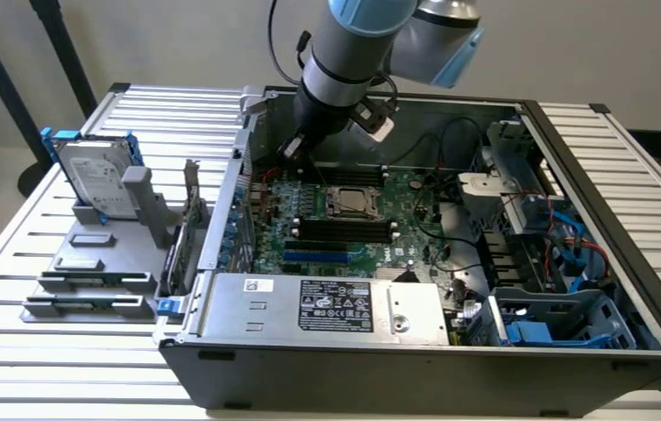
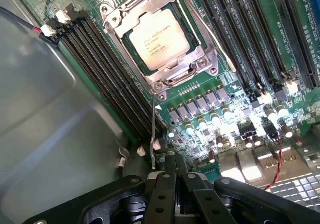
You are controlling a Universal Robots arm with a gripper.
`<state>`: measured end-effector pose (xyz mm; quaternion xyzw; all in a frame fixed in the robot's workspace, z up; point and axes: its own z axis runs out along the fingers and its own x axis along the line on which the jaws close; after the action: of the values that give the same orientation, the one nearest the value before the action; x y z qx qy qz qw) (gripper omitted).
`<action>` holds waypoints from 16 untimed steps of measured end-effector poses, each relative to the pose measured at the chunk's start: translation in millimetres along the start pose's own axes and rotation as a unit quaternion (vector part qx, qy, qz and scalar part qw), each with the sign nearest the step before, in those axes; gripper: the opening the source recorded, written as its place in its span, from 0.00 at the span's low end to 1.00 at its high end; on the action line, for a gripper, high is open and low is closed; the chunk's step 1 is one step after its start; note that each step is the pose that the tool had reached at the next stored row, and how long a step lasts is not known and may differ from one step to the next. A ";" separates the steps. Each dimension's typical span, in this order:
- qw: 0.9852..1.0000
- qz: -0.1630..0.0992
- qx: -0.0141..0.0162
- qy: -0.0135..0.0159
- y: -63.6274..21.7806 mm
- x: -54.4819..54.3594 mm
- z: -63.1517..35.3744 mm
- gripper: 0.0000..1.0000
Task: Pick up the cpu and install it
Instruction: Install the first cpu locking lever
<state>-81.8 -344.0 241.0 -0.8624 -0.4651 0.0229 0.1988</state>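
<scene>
One cpu (image 2: 159,38) in socket (image 2: 172,75), closed tool (image 2: 172,168) near, apart

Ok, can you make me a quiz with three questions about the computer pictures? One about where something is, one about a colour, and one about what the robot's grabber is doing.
1. Where is the cpu?
A) in its socket on the green motherboard
B) on the floor
C) hanging in the air

2. What colour is the bracket around the hard drive?
A) red
B) yellow
C) blue

3. How does the gripper stand?
A) wide open
B) shut
C) clamped on a big box

Answers:
1 A, the silvery chip sits inside the metal socket frame on the board.
2 C, blue shows along the drive's edges in the exterior view.
3 B, the wrist view shows the black fingers pressed together.
</scene>
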 end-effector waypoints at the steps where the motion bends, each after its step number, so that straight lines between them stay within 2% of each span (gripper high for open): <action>1: 1.000 0.003 0.000 0.002 -1.1 -0.8 0.3 0.11; 7: 1.000 0.024 -0.001 0.014 -3.9 -2.7 1.0 0.11; 16: 0.998 0.056 -0.004 0.036 -4.0 -2.7 0.7 0.11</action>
<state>-86.7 -344.0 241.4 -0.8880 -0.4087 0.0009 0.2107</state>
